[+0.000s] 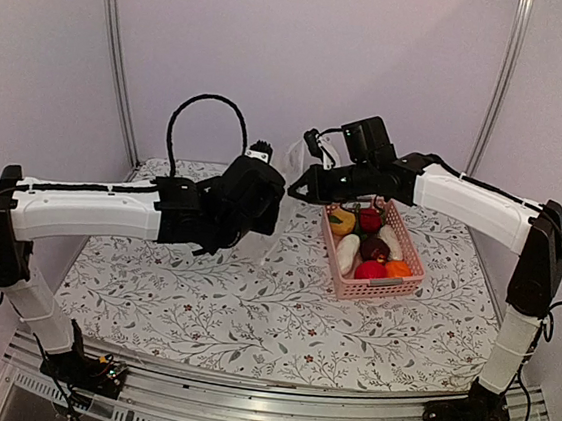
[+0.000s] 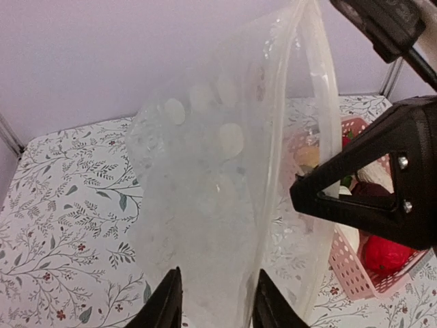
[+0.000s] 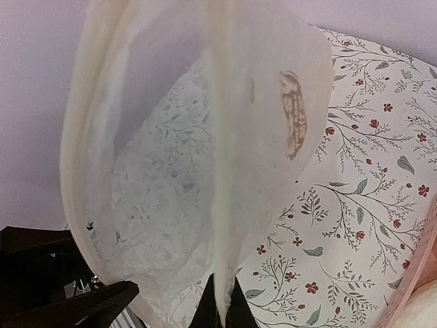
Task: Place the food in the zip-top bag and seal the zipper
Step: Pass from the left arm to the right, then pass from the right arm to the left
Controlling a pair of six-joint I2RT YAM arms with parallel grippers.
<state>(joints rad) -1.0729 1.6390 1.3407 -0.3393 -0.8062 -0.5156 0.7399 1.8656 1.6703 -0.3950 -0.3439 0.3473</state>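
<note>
We see the bag (image 2: 205, 171) held up in the air over the table (image 1: 201, 303), between the two claws, just above the centre of the top view. Our right claw (image 3: 220, 311) is pinched tight on it: at the bottom of the right wrist view its two dark halves meet, with the bag's edge running down between them. Our left claw (image 2: 220, 304) stands partly open. At the bottom of the left wrist view its fingers (image 2: 171, 304) are apart with the clear film hanging in the gap, and we cannot tell whether either one presses it. The right claw's black body fills the right side of that view, its tip just beside the bag's rim.

The bag's mouth gapes wide, so the zipper (image 3: 68, 164), the thick pale band curving down the left of the right wrist view, is unsealed. Through the film we make out the table's flowered top.

The food (image 1: 370, 242) lies in the pink basket (image 1: 393, 288), right of centre in the top view, below the right arm: red, orange, white, yellow and dark pieces packed together. In the left wrist view the basket shows at the lower right, partly behind the bag and the right claw.
</note>
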